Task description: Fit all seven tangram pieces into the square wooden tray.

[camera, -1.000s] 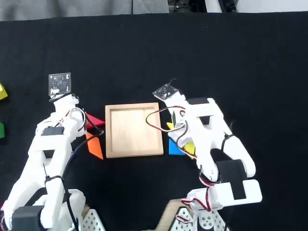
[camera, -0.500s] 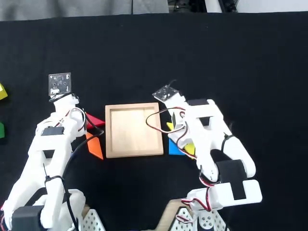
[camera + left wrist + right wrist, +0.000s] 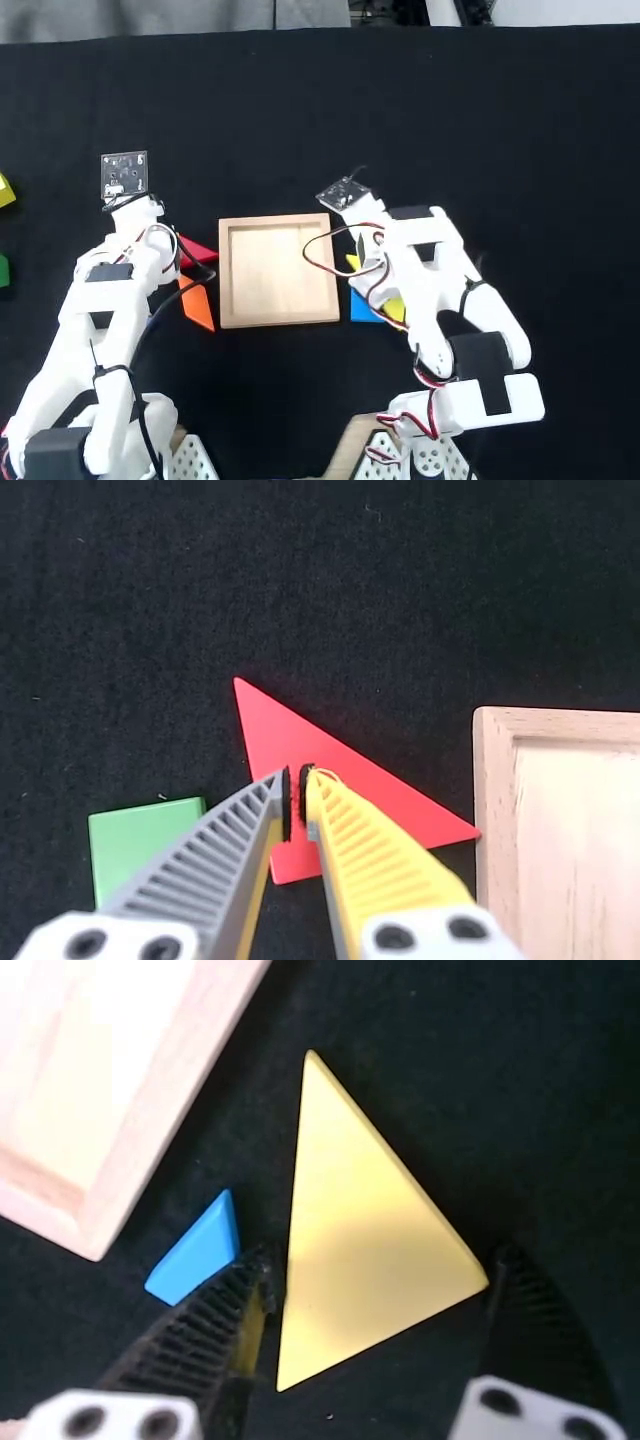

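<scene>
The right gripper (image 3: 380, 1268) gaped wide astride the flat yellow triangle (image 3: 350, 1240), perhaps touching it, while the left gripper (image 3: 297, 798) sat pinched closed, empty, over the flat red triangle (image 3: 300, 742).

Partly covered by the right arm (image 3: 430, 270): yellow triangle (image 3: 352, 262), blue piece (image 3: 362, 308). Cropped at the picture's edge: wooden tray (image 3: 493, 810). Partly behind the left gripper (image 3: 297, 785): green square (image 3: 130, 835).

Showing smooth bare wood on the tray (image 3: 278, 320), lying over matt fuzzy cloth (image 3: 450, 120), gleaming softly on the yellow triangle (image 3: 360, 1240)
</scene>
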Tool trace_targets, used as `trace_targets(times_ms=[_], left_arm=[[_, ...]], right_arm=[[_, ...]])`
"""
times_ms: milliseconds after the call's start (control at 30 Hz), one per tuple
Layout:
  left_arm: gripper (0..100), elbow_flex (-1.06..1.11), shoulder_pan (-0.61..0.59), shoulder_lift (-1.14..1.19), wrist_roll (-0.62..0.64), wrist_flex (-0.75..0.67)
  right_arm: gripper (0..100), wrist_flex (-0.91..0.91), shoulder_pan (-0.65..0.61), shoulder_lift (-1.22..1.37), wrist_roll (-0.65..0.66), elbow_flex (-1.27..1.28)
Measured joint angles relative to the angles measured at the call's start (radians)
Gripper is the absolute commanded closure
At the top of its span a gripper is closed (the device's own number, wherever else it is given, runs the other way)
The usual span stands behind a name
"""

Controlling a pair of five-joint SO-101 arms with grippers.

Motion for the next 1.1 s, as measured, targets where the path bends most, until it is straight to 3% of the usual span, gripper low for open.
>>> trace_targets(times_ms=[167, 667, 1100], left_arm=[[94, 0.000, 0.000, 0.000, 0.000, 0.000], [94, 0.000, 0.000, 0.000, 0.000, 0.000], [94, 0.000, 0.000, 0.000, 0.000, 0.000]], right_arm=[[87.1, -0.011, 0.002, 0.000, 0.000, -0.002], [83.5, -0.008, 0.002, -0.002, -0.002, -0.011], [83.5, 0.331, 0.000, 0.000, -0.034, -0.311]])
